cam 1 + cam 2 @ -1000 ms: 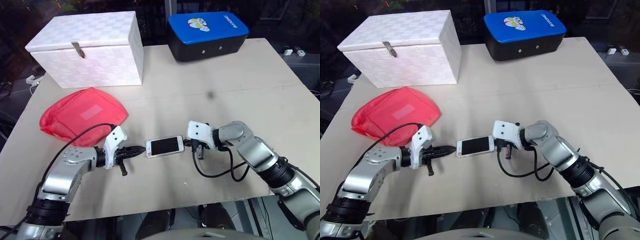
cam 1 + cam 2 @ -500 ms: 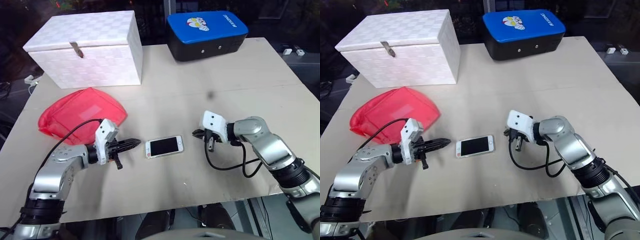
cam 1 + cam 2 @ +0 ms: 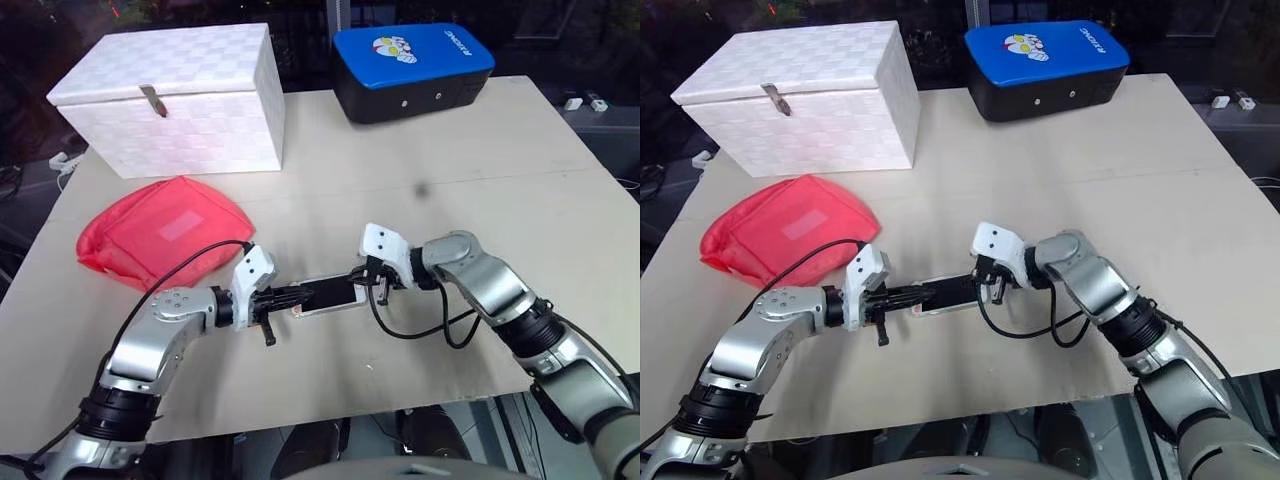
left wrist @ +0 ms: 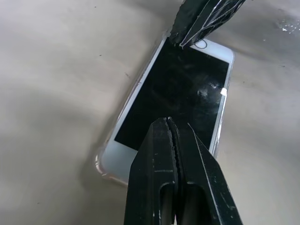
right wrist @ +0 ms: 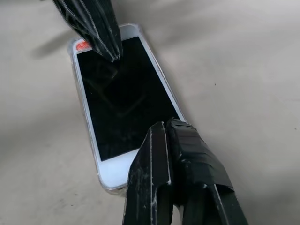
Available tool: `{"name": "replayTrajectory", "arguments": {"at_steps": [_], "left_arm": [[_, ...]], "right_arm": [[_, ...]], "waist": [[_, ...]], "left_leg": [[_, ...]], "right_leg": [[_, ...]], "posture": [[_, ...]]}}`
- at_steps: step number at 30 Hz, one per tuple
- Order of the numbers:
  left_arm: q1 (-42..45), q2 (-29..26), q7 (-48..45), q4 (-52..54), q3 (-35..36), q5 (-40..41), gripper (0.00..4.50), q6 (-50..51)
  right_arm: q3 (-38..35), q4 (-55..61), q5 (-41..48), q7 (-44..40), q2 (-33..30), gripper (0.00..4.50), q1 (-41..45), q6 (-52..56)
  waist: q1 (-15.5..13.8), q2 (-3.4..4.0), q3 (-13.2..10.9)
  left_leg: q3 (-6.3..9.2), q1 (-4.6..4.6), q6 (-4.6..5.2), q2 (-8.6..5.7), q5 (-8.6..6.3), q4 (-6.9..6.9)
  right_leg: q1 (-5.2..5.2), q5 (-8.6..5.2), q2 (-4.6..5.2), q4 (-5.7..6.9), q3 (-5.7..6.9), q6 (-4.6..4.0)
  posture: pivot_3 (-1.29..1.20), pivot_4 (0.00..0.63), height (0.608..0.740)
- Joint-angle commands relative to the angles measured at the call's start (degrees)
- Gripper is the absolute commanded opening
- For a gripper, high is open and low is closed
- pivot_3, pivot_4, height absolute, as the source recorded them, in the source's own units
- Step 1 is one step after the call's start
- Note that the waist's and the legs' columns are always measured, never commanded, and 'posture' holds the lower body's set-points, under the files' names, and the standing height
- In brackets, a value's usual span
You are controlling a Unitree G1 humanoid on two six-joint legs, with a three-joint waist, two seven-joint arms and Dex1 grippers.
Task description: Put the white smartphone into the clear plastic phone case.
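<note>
Left black two-fingered gripper (image 3: pixel 296 295) clenched empty, tips over flat white smartphone (image 3: pixel 332 293), seemingly pressing it into thin clear plastic phone case (image 4: pixel 99 161) on beige table (image 3: pixel 480 200); right gripper (image 3: pixel 366 277) likewise clenched, bearing on opposite end.

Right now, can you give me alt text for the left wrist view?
The shut left gripper hangs over the black screen of the white phone, which lies in its clear case on the table. The shut right gripper points at the phone's far end.
</note>
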State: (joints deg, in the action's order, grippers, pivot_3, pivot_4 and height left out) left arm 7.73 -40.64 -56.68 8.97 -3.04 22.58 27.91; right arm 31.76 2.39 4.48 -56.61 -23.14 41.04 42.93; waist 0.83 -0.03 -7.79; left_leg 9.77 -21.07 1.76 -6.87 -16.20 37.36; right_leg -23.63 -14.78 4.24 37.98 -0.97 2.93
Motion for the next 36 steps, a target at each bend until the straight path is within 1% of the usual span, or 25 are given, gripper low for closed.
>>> {"name": "replayTrajectory", "arguments": {"at_steps": [1,7,10,11,13,14,15,16,20,22,25,30,32,36], "left_arm": [[-1.56,0.09,1.00,-0.62,-1.33,-1.82,0.02,0.40],[-2.56,0.44,1.70,-0.26,-1.38,-1.91,0.02,-0.05],[-3.08,0.68,2.03,-0.04,-1.57,-2.02,0.02,-0.19],[-3.18,0.75,2.05,-0.02,-1.61,-2.08,0.02,-0.24],[-3.25,0.86,2.04,-0.19,-1.64,-2.19,0.02,-0.36],[-3.25,0.88,1.99,-0.35,-1.66,-2.24,0.02,-0.45],[-3.28,0.88,1.94,-0.45,-1.68,-2.28,0.02,-0.55],[-3.32,0.88,1.90,-0.53,-1.67,-2.29,0.02,-0.61],[-3.47,0.78,1.59,-1.01,-1.65,-2.45,0.02,-0.98],[-3.50,0.76,1.45,-1.13,-1.70,-2.51,0.02,-1.10],[-3.51,0.73,1.29,-1.27,-1.78,-2.57,0.02,-1.28],[-3.09,0.92,1.34,-2.04,-1.87,-2.90,0.02,-1.73],[-2.97,1.07,1.47,-2.19,-1.91,-2.97,0.02,-1.87],[-2.99,1.40,1.75,-2.43,-1.97,-3.09,0.02,-2.17]], "right_arm": [[5.75,-6.20,-2.22,-3.19,-1.45,0.00,-0.97,2.63],[8.46,-14.02,-4.09,-4.17,0.16,0.00,-0.89,0.55],[6.98,-17.32,-4.83,-2.46,1.65,0.00,-1.27,-1.36],[5.60,-17.21,-4.77,-1.79,1.73,0.00,-1.54,-3.71],[-0.67,-14.54,-0.78,-1.41,3.05,0.00,-2.79,-8.58],[-3.84,-12.65,1.66,-1.82,3.65,0.00,-3.53,-10.21],[-6.24,-10.43,3.54,-2.65,3.58,0.00,-4.25,-10.98],[-7.93,-7.86,4.87,-3.61,2.71,0.00,-4.90,-10.90],[-10.16,1.39,8.21,-7.09,-1.83,0.00,-7.20,-9.08],[-9.51,3.66,8.55,-7.49,-3.03,0.00,-7.56,-7.78],[-6.52,4.14,6.23,-7.35,-3.68,0.00,-7.10,-8.33],[1.65,-1.88,-0.86,-7.09,-2.71,0.00,-4.71,-10.18],[4.56,-3.40,-3.54,-7.63,-3.33,0.00,-3.74,-10.49],[8.30,-6.07,-6.48,-9.02,-3.92,0.00,-2.57,-10.02]], "waist": [[-0.06,0.01,0.15],[-0.05,0.16,0.96],[0.02,0.24,1.67],[0.02,0.25,1.72],[-0.17,0.23,1.74],[-0.26,0.24,1.71],[-0.26,0.28,1.66],[-0.24,0.38,1.55],[-0.15,0.55,1.23],[-0.08,0.56,1.20],[0.02,0.55,1.20],[-0.02,0.56,1.20],[-0.09,0.55,1.20],[-0.21,0.54,1.23]], "left_leg": [[0.01,0.00,0.00,0.00,0.00,0.00],[-0.01,0.39,0.01,0.00,-0.01,-0.06],[-0.01,0.51,0.01,0.00,-0.02,-0.11],[-0.03,0.60,0.02,0.00,-0.02,-0.14],[-0.04,0.90,0.06,0.00,-0.05,-0.22],[0.00,0.99,0.28,0.00,-0.19,-0.25],[0.03,1.00,0.28,0.00,-0.19,-0.25],[0.03,1.00,0.28,0.00,-0.19,-0.25],[0.01,0.86,0.16,0.00,-0.12,-0.25],[0.02,0.80,0.03,0.01,-0.04,-0.25],[0.01,0.56,0.02,0.03,-0.04,-0.24],[-0.03,0.35,0.01,0.03,-0.03,-0.21],[-0.02,0.36,0.01,0.03,-0.03,-0.21],[-0.02,0.38,0.01,0.02,-0.03,-0.21]], "right_leg": [[0.01,0.00,0.00,0.00,0.00,0.00],[0.33,0.00,0.00,-0.03,-0.02,0.00],[0.41,-0.01,-0.01,-0.03,-0.04,0.00],[0.49,-0.01,-0.02,-0.03,-0.07,0.00],[0.81,-0.02,-0.02,-0.07,-0.08,0.01],[0.92,-0.03,-0.04,-0.10,-0.05,0.01],[0.95,-0.03,-0.05,-0.11,-0.03,0.01],[0.95,-0.03,-0.05,-0.12,-0.04,0.02],[0.83,-0.03,-0.04,-0.10,-0.07,0.02],[0.77,-0.03,-0.05,-0.11,-0.06,0.01],[0.52,-0.03,-0.05,-0.10,-0.07,0.01],[0.27,-0.02,-0.04,-0.08,-0.10,0.01],[0.27,-0.02,-0.04,-0.08,-0.08,0.01],[0.29,-0.02,-0.04,-0.08,-0.08,0.01]], "posture": [[0.00,0.150,0.740],[0.00,0.150,0.740],[0.00,0.150,0.740],[0.00,0.150,0.740],[0.00,0.150,0.740],[0.00,0.150,0.740],[0.00,0.150,0.740],[0.00,0.150,0.740],[0.00,0.150,0.740],[0.00,0.150,0.740],[0.00,0.150,0.740],[0.00,0.150,0.740],[0.00,0.150,0.740],[0.00,0.150,0.740]]}}
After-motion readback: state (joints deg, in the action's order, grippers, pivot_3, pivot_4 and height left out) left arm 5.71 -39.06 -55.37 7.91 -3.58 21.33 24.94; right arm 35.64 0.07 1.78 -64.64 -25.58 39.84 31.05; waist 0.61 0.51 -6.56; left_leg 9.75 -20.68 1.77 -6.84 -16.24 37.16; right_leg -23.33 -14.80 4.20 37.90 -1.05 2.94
